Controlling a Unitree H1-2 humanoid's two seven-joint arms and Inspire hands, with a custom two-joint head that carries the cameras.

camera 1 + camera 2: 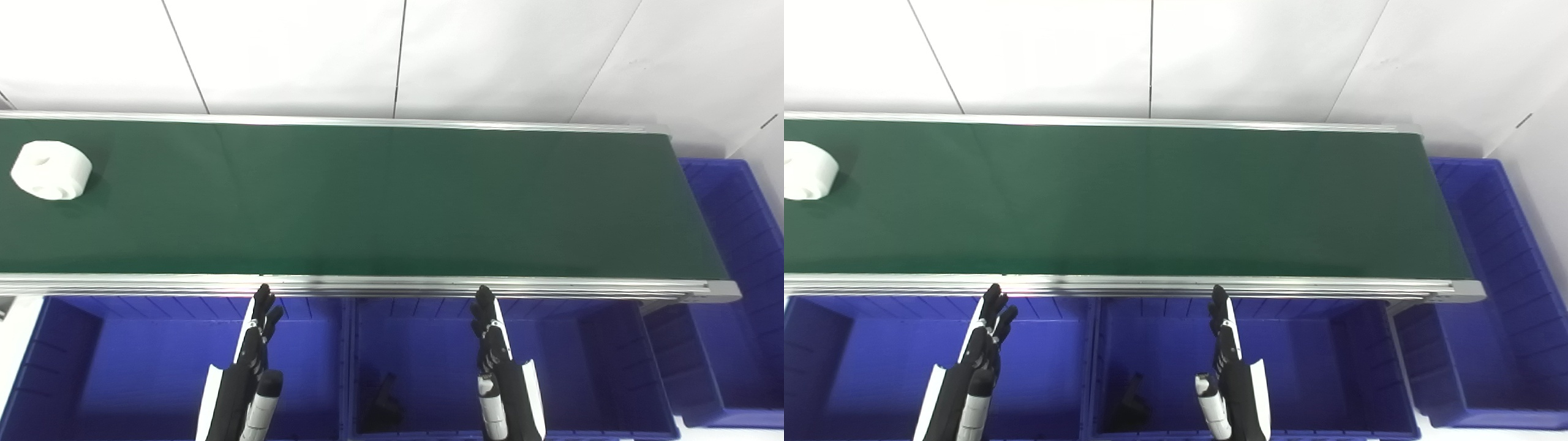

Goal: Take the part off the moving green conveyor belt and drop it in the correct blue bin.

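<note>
White part (pixel 51 170), round with a dimple on top, lying on the green belt (pixel 392 202) at its far left end, toward the back half of the band; cut by the picture's left edge in the right eye view. Well apart from both hands, up and far left of them, with the belt's near metal rail (pixel 367 285) between.

Left hand (pixel 257 343) raised edge-on over the left bin (pixel 153 367), fingers (pixel 264 303) straight and pointing toward the rail, tips just short of it. Released, holding nothing, fingers slightly spread at the tips.

Right hand (pixel 493 349) likewise upright over the middle bin (pixel 569 367), fingers (pixel 484 304) extended toward the rail, thumb tucked low near the wrist. Also released, empty.

Part closer to the left hand than the right, but not near either; no contact anywhere.

Dark item (pixel 384 398) resting on the floor of the middle bin, down and left of the right hand; shape too dim to make out.

Third blue bin (pixel 741 257) standing past the belt's right end, running away from the camera. White panelled wall (pixel 392 55) behind the belt.
</note>
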